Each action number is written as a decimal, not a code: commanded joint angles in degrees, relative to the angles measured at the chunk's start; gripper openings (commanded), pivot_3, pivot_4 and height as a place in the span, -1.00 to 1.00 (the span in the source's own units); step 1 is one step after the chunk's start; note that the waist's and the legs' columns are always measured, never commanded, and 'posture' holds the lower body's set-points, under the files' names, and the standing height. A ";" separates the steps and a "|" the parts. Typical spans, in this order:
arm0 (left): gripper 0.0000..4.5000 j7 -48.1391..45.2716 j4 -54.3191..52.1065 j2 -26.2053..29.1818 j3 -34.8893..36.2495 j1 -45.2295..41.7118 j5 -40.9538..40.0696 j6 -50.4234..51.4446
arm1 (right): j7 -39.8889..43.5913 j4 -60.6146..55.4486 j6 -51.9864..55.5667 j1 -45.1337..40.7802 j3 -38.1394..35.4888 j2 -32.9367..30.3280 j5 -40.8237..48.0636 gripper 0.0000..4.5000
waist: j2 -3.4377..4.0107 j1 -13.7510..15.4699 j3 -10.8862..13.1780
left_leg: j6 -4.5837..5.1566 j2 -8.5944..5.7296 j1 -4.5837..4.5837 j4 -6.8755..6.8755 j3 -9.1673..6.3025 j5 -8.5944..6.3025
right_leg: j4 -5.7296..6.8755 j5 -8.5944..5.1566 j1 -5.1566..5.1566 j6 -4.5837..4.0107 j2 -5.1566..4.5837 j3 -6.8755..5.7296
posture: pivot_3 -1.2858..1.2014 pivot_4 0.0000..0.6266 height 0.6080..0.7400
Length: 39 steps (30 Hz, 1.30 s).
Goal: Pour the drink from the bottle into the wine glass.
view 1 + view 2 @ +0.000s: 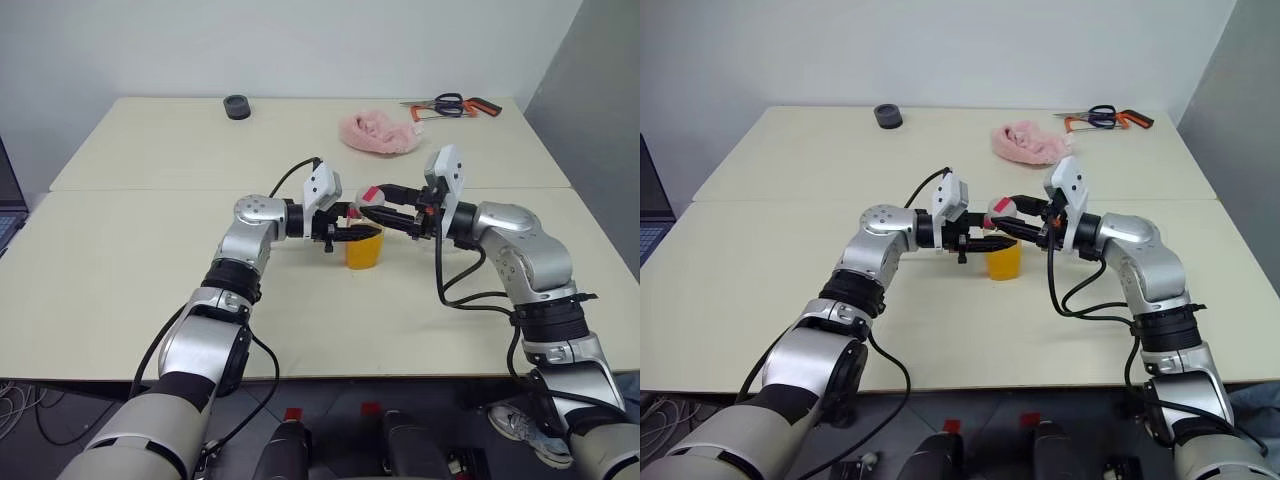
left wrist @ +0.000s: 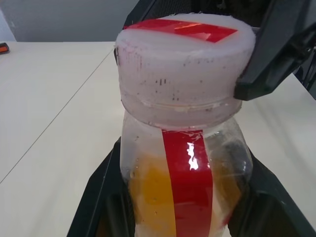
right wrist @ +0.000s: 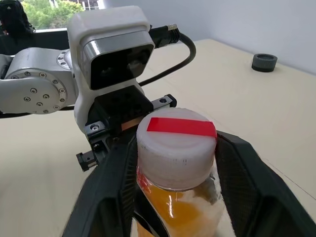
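Observation:
The bottle [image 1: 364,250] stands upright near the middle of the table [image 1: 130,270], with orange drink [image 3: 180,207] inside and a red label strip [image 2: 187,182] down its side. My left gripper [image 1: 352,233] reaches in from the left and is shut on the bottle's body. My right gripper [image 1: 376,206] comes in level from the right, its fingers [image 3: 242,168] pressed on both sides of the white cap [image 3: 176,145] with its red mark. The wine glass is hidden.
A pink cloth [image 1: 378,133] lies behind the bottle. Scissors and hand tools [image 1: 450,105] sit at the far right edge, a black ring [image 1: 237,106] at the far left. A laptop [image 1: 8,205] stands off the table's left side.

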 commanded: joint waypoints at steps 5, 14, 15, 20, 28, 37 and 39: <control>-0.21 -0.90 -2.58 -0.88 -0.23 -1.57 -0.76 -1.32 | -13.98 -22.75 0.91 9.58 2.33 1.19 -6.31 0.91 | 0.00 0.06 0.00 | 0.00 0.01 -0.04 0.00 0.00 0.00 | 0.00 0.00 -0.06 0.00 0.00 0.01 | 0.03 -0.52 1.00; -0.21 -0.87 -2.19 -0.99 -0.50 -1.49 -0.47 -1.57 | -29.97 -29.33 3.05 12.46 4.68 7.74 -16.38 0.91 | 0.00 0.12 0.00 | -0.01 0.00 0.00 0.04 0.01 0.01 | 0.14 0.00 -0.07 0.01 0.01 0.05 | 0.03 -0.52 1.00; -0.21 -0.86 -2.15 -1.03 -0.52 -1.51 -0.44 -1.59 | -30.94 -29.21 2.79 12.36 4.42 7.78 -17.19 0.91 | 0.00 0.21 0.00 | -0.01 0.00 0.00 0.04 0.00 0.01 | 0.13 0.00 -0.07 0.01 0.01 0.04 | 0.03 -0.52 1.00; -0.21 -0.85 -1.87 -1.04 -0.53 -1.63 -0.34 -1.76 | -32.77 -29.34 3.07 12.56 3.43 7.90 -18.00 0.91 | 0.00 0.21 0.00 | -0.01 0.00 0.00 0.03 0.02 0.00 | 0.12 0.00 -0.07 0.01 0.01 0.05 | 0.03 -0.52 1.00; -0.21 -0.73 -1.73 -0.91 -0.49 -1.65 -0.22 -1.81 | -33.68 -30.71 3.62 15.14 1.85 5.98 -18.72 0.91 | 0.00 0.23 0.00 | 0.00 0.00 0.00 0.03 0.02 0.00 | 0.12 0.00 -0.06 0.01 0.01 0.04 | 0.03 -0.52 1.00; -0.21 -0.66 -1.79 -0.76 -0.49 -1.49 -0.21 -1.77 | -33.62 -33.71 5.41 16.65 -0.20 4.77 -17.32 0.91 | 0.00 0.21 0.00 | 0.00 0.00 0.00 0.03 0.02 0.00 | 0.12 0.00 -0.06 0.01 0.02 0.05 | 0.03 -0.52 1.00; -0.21 -0.67 -1.81 -0.70 -0.48 -1.45 -0.22 -1.76 | -33.62 -34.39 5.94 16.90 -0.61 4.44 -17.01 0.91 | 0.00 0.21 0.00 | 0.00 0.00 0.00 0.03 0.02 0.00 | 0.12 0.00 -0.06 0.01 0.02 0.04 | 0.03 -0.52 1.00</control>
